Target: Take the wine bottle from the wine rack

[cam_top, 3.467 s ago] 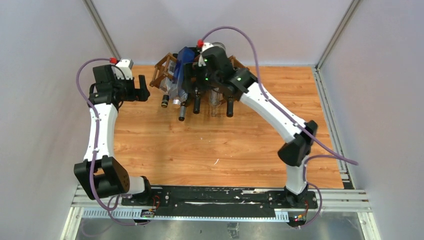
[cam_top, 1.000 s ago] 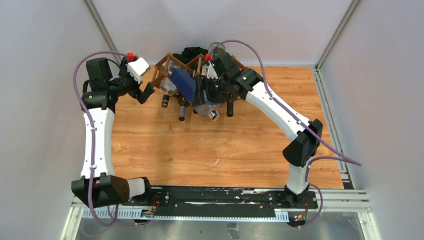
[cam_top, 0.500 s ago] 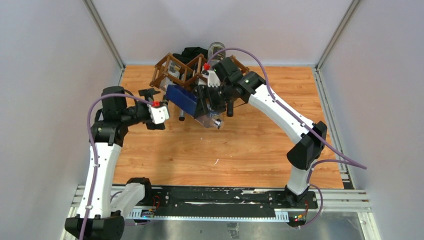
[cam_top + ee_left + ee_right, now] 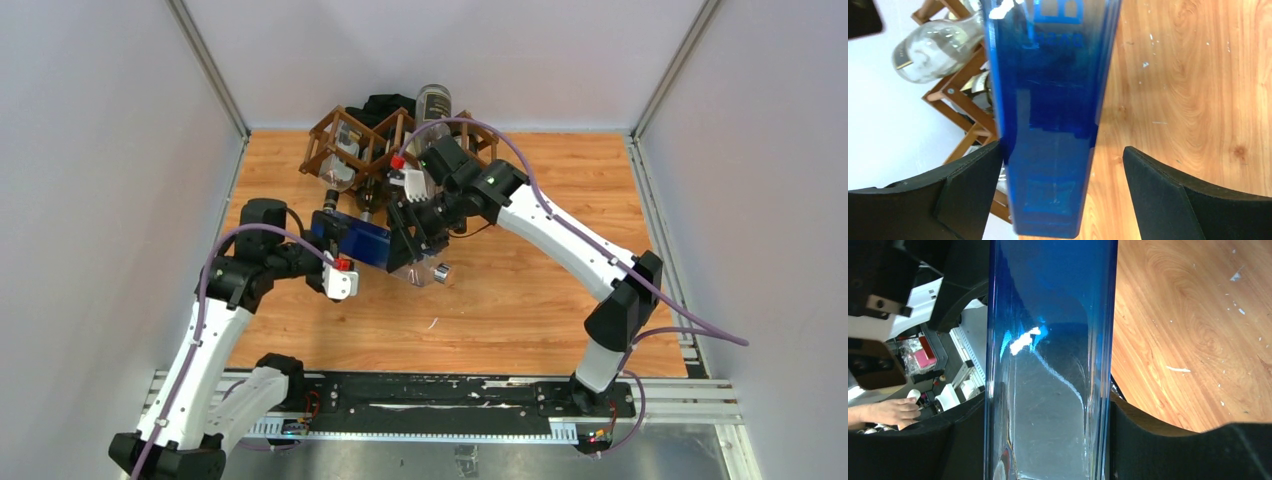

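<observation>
Wine bottle (image 4: 362, 241) is coming off the rack (image 4: 325, 136) — right end effector (image 4: 1048, 435) is pinching it, left end effector (image 4: 1060, 155) is straddling it, fingers spread.

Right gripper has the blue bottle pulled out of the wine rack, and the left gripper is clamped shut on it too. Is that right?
Not quite. The left gripper is open, not clamped: the left wrist view shows bare tabletop between one finger and the blue bottle. The right gripper does hold it, out of the wine rack.
</observation>
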Robot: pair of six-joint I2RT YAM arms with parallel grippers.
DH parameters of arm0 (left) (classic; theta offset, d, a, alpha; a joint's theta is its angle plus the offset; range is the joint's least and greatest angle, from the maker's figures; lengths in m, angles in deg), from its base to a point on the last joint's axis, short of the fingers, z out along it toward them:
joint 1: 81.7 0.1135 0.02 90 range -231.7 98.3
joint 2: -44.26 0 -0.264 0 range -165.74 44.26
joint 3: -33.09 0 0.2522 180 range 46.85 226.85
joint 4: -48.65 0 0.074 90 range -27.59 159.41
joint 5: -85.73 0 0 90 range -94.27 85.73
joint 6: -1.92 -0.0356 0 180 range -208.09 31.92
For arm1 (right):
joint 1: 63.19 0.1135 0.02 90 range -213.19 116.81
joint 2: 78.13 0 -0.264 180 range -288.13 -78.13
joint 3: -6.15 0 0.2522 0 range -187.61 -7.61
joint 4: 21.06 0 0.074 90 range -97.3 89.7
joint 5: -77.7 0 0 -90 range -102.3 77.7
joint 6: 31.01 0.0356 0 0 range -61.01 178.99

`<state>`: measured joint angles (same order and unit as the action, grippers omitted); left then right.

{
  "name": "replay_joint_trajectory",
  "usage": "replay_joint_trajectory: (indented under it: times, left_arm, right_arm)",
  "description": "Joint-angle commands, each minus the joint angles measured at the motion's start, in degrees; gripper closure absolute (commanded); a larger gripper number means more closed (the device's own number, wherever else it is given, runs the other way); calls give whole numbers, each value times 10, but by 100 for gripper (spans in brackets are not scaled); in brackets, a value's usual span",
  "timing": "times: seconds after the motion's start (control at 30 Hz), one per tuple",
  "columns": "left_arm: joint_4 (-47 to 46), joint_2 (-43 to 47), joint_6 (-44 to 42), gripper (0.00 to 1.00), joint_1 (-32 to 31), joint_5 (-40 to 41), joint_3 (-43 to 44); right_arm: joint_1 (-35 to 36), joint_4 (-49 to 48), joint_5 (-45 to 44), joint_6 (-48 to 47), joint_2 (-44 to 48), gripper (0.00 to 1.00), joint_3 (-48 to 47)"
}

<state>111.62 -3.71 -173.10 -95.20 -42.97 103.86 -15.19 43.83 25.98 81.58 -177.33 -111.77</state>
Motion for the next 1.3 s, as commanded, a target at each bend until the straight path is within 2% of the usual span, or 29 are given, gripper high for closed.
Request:
replay_joint_trajectory:
  times: [0.0, 0.13, 0.33, 0.4, 0.47, 0.53, 0.57, 0.6, 0.63, 0.67, 0.77, 0.87, 0.93, 1.07, 1.13, 1.27]
  left_arm:
    - [10, 3, -33, 7, -6, 12, -14]
    - [10, -3, -56, 17, -10, 13, -20]
    - [10, -16, -63, 21, -12, 12, -21]
    - [10, -18, -74, 25, -12, 13, -23]
    - [10, -19, -88, 36, -12, 13, -21]
    - [10, -20, -106, 56, -12, 11, -18]
    - [10, -19, -111, 67, -12, 9, -17]
    - [10, -19, -117, 79, -12, 4, -15]
    - [10, -19, -121, 93, -12, -4, -13]
    - [10, -17, -122, 100, -12, -13, -10]
    - [-18, 1, -105, 100, -12, -65, -22]
    - [-104, 43, -71, 100, -12, -99, -67]
    - [-180, 65, -14, 100, -12, -102, -88]
    - [-402, 88, 199, 100, -12, -65, -134]
    - [-444, 80, 287, 100, -12, -45, -121]
    - [-423, 49, 424, 100, -12, -38, -60]
  right_arm:
    - [9, -73, 81, -34, 47, 100, -8]
    - [31, -77, 81, -36, 42, 100, -18]
    - [49, -77, 81, -33, 31, 100, -36]
    - [51, -77, 79, -34, 32, 100, -36]
    - [52, -77, 75, -34, 33, 100, -31]
    - [52, -75, 65, -34, 34, 99, -26]
    - [51, -74, 58, -35, 34, 95, -24]
    - [50, -73, 49, -36, 35, 81, -21]
    - [49, -73, 36, -36, 38, 59, -20]
    - [48, -77, 21, -39, 45, 51, -17]
    - [41, -98, -27, -43, 75, 29, -3]
    - [30, -117, -54, -56, 117, 9, 12]
    - [21, -127, -63, -63, 138, 7, 26]
    - [2, -139, -81, -72, 180, 5, 46]
    - [-14, -139, -89, -80, 199, 4, 51]
    - [-67, -146, -95, -85, 253, 4, 68]
